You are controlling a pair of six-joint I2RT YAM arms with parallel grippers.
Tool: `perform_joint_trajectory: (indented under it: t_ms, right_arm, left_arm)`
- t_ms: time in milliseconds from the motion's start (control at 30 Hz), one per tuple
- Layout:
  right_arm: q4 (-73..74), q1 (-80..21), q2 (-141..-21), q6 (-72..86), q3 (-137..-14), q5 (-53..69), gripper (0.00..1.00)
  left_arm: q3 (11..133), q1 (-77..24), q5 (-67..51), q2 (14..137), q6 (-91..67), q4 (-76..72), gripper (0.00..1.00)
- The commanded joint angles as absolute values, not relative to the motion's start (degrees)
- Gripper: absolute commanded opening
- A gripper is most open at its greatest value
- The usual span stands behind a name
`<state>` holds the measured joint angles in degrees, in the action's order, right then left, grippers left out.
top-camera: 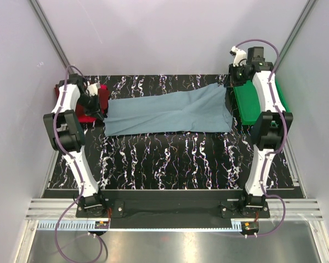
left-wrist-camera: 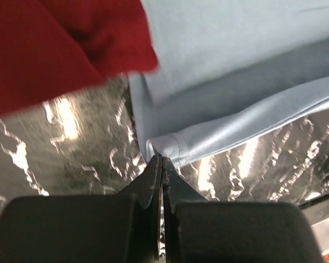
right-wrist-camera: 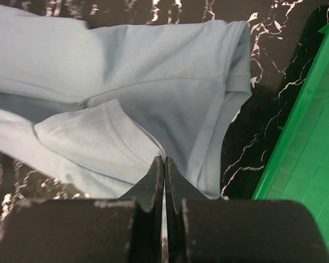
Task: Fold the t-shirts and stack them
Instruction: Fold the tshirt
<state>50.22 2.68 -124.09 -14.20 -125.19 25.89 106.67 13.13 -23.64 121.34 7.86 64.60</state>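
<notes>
- Lying across the far half of the black, white-veined worktop [top-camera: 170, 159], the grey-blue t-shirt [top-camera: 170, 112] stretched in a long band from left to right.
- It sat between a red t-shirt [top-camera: 103, 96] at the far left and a green tray [top-camera: 252, 104] at the far right.
- The left end of the grey-blue t-shirt lay just beside the red t-shirt, and its right end stopped short of the tray's edge.
- The left claw [left-wrist-camera: 160, 160] was at the left end of the grey-blue t-shirt with its jaws pressed fully together.
- In the left wrist view a stitched hem corner met those tips exactly and seemed to be pinched between them, though the blur there left the contact unclear.
- Above that corner the cloth lay in two layers, and the red t-shirt filled the upper left of that view.
- The right claw [right-wrist-camera: 164, 160] was at the right end with its jaws likewise closed tight, nipping a fold of the same shirt, and creases in the cloth ran in towards the tips.
- In the right wrist view a sleeve lay at the upper right, with dark worktop between the cloth and the tray's rim.
</notes>
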Motion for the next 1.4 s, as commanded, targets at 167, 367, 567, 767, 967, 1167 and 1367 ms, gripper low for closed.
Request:
perform_joint_trajectory:
  t_ms: [167,367,567,767,967,1167,1367]
  right_arm:
    - [46.9,1.4,-134.7,-15.5,-135.3,22.8,0.0]
    - [46.8,1.3,-139.5,-14.4,-142.9,21.8,0.0]
    - [45.2,1.2,-140.0,-12.7,-144.4,21.7,0.0]
    - [45.1,1.0,-142.4,-13.1,-144.1,20.5,0.0]
    - [46.1,0.3,-143.8,-13.7,-142.1,18.0,0.02]
    - [46.5,-1.8,-144.9,-14.5,-141.1,15.8,0.06]
    - [46.0,-3.3,-143.7,-14.1,-140.4,12.0,0.36]
  left_arm:
    - [113.9,12.7,-21.7,129.5,7.6,61.1,0.0]
    - [117.9,12.0,-22.5,131.4,7.3,59.3,0.0]
    - [119.6,12.0,-22.8,131.7,7.3,58.7,0.0]
    - [119.7,11.8,-22.2,133.4,7.2,58.2,0.0]
    - [116.4,11.3,-22.0,133.4,6.4,58.4,0.17]
    - [115.9,11.0,-21.9,132.9,5.3,57.3,0.36]
    - [118.2,10.9,-23.3,128.4,5.3,56.0,0.49]
